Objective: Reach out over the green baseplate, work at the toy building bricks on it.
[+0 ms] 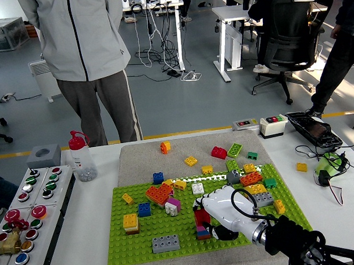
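The green baseplate [140, 244] lies on a grey mat near the table's front. Across it are an orange brick [157, 194], a blue one [144, 209], a yellow-orange stack [130, 222], a pink-and-white piece [172, 206] and a grey brick [166, 243]. My right hand [208, 220], white with a black forearm, reaches in from the lower right over the plate's middle. Its fingers curl around a red brick [199, 216] that sits on a small pink-and-blue stack. The palm hides the bricks behind it. My left arm is out of sight.
Loose bricks [218, 152] lie on the mat beyond the plate. A red-capped bottle [81, 156] and a button box [25, 210] stand at the left. Cables, a green battery [326, 165] and a yellow brick [301, 167] lie at the right. A person [87, 48] stands at the far side.
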